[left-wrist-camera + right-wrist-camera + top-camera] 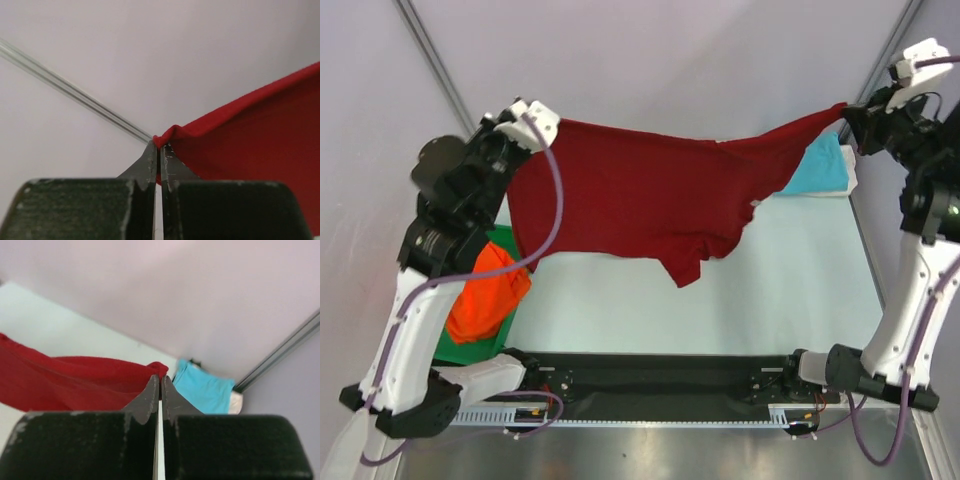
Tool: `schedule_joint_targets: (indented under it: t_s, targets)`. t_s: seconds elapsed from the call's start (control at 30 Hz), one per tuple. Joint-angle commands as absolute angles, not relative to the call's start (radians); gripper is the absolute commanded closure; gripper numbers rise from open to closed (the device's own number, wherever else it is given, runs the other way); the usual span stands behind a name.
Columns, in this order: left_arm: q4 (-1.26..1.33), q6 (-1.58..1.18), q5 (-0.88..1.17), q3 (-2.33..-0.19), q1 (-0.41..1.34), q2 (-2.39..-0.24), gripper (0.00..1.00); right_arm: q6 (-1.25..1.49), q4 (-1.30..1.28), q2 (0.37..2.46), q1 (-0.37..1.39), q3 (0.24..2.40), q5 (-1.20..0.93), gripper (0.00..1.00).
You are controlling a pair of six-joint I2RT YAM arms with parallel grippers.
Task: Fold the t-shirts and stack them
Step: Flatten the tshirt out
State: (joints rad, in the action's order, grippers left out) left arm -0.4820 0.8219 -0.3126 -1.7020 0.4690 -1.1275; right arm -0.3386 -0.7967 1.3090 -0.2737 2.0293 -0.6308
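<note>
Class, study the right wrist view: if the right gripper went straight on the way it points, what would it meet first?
Beyond the dark red t-shirt it pinches, the right gripper would probably reach the wall; the turquoise t-shirt lies far below its tips.

One dark red t-shirt (pixel 620 200), one turquoise t-shirt (pixel 820 170), one orange t-shirt (pixel 485 300), one green tray (pixel 460 352).

white-and-black arms (pixel 405 320) trailing purple cables (pixel 558 200); scuffed black tool fingers (pixel 148 167).
</note>
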Motion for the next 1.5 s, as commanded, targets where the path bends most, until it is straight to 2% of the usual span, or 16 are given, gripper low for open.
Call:
schedule_joint_targets:
  t_s: [0.0,0.23,0.57,0.8,1.17,1.3,1.47]
  targets:
    - [-0.439,0.830,-0.293,-1.683,0.463,-0.990,1.00,-0.268,-0.810,1.171,-0.281,2.130,-0.577,1.00]
    - [-0.578,0.769,-0.196,-1.722,0.465,-0.871,1.00,-0.267,-0.939,1.079,-0.281,2.305,-0.516,1.00]
    - [-0.681,0.761,-0.106,-1.842,0.462,-0.834,1.00,-0.255,-0.887,1.089,-0.281,2.448,-0.342,1.00]
    - [-0.638,0.764,-0.133,-1.732,0.463,-0.873,1.00,-0.258,-0.683,1.185,-0.281,2.405,-0.333,1.00]
    - [-0.430,0.778,-0.206,-1.398,0.456,-1.034,1.00,-0.314,-0.417,1.318,-0.279,1.922,-0.434,1.00]
    - [-0.347,0.758,-0.218,-1.400,0.436,-1.158,1.00,-0.342,-0.345,1.408,-0.279,1.896,-0.425,1.00]
    - [-0.296,0.744,-0.242,-1.500,0.422,-1.293,1.00,-0.342,-0.350,1.549,-0.279,2.008,-0.408,1.00]
